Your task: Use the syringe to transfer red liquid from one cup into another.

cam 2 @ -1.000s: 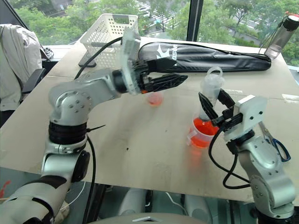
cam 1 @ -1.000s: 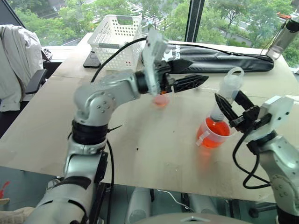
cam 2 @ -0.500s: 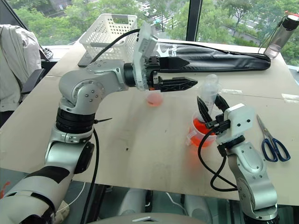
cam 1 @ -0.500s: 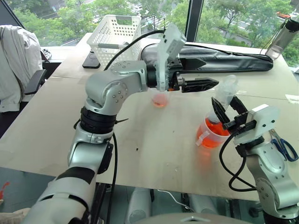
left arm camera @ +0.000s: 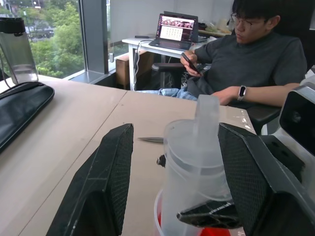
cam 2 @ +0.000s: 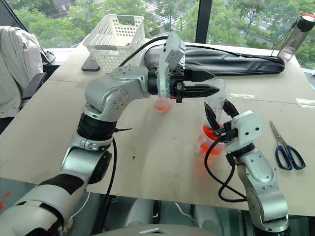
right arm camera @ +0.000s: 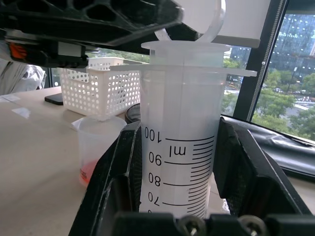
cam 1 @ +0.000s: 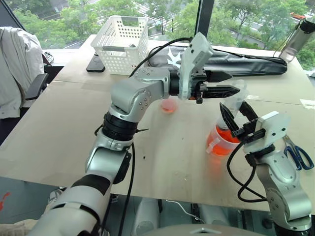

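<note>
The syringe [cam 2: 217, 101], clamped upright by the right gripper [cam 2: 220, 114] with its tip in the handled cup [cam 2: 210, 139] of red liquid [cam 1: 226, 136], is not yet drawn, while the left gripper [cam 1: 231, 84], jaws apart, straddles its plunger top, and the small tumbler [cam 1: 169, 104] awaits.

Windows [cam 1: 162, 12]: along the far side, green trees outside; daylight.
Table [cam 1: 59, 128]: wide, pale tan top, reaching to the windows.
Basket [cam 1: 121, 44]: white, latticed, at the far edge.
Bag [cam 1: 246, 63]: long, black, lying along the far edge.
Bottle [cam 1: 298, 39]: clear, dark cap, far corner.
Chair [cam 1: 19, 73]: left of the table, pale jacket draped over it.
Person [left arm camera: 251, 64]: seated, grey shirt, looking at a phone.
Laptop [left arm camera: 174, 32]: open on a white desk behind.
</note>
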Robot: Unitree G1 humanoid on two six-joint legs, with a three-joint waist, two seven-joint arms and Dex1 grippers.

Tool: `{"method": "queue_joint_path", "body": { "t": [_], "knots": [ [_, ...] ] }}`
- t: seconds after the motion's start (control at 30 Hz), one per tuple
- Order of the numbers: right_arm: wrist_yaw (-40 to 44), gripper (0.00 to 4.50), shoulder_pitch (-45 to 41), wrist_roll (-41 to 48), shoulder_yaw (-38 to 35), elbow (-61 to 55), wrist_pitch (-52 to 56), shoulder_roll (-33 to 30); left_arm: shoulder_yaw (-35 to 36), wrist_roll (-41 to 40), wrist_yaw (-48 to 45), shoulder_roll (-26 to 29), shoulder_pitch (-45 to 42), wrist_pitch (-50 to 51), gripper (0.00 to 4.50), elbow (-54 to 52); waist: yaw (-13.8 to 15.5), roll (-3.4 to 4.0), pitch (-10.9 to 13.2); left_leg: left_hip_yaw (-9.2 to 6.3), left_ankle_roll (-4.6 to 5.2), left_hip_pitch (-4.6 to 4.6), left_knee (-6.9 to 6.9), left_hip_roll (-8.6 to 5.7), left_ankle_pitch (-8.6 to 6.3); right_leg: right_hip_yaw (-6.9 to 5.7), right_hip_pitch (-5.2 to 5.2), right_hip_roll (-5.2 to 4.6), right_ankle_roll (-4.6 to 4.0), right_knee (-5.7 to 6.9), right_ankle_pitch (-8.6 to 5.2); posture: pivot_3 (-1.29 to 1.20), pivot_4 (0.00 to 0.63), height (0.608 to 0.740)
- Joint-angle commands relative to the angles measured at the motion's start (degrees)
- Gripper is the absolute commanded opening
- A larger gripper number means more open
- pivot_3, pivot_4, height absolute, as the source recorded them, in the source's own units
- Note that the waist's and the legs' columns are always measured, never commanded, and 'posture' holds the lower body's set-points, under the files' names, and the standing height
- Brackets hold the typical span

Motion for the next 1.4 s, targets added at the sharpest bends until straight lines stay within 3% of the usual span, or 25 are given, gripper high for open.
{"method": "queue_joint_path", "body": {
  "t": [0.03,0.83,1.23,1.4],
  "knots": [
    [-0.21,1.57,-0.19,-0.59,0.27,-1.95,-1.6,0.51,0.24,0.99,-0.6,-0.91,-1.97,-1.63,2.73,-0.69,0.0,0.0,0.0,0.0,0.0,0.0,0.0,0.0,0.0,0.0,0.0,0.0,0.0,0.0,0.0,0.0,0.15,0.724],
    [-1.58,1.57,-1.95,-3.24,0.58,-2.1,-1.02,2.0,-0.15,6.81,12.12,-5.86,-4.56,5.97,2.73,-3.81,0.01,0.0,0.0,-0.01,0.0,0.0,0.01,0.0,0.0,0.0,0.01,0.0,0.02,0.0,-0.01,0.0,0.15,0.724],
    [-2.32,1.57,-3.15,-4.8,1.56,-1.5,-0.7,2.57,1.39,5.09,17.57,-9.07,-4.76,12.23,2.73,-7.28,0.01,0.0,0.0,-0.01,0.0,0.0,0.03,0.0,0.0,0.0,0.01,0.0,0.04,0.02,0.01,0.0,0.15,0.724],
    [-2.02,1.57,-3.27,-4.64,1.62,-1.46,-0.68,2.61,0.16,5.21,15.64,-8.04,-4.16,10.34,0.45,-8.65,0.0,0.0,0.0,-0.01,0.0,0.0,0.03,0.0,0.0,0.0,0.01,0.0,0.01,0.02,0.02,0.0,0.15,0.724]
  ]
}}
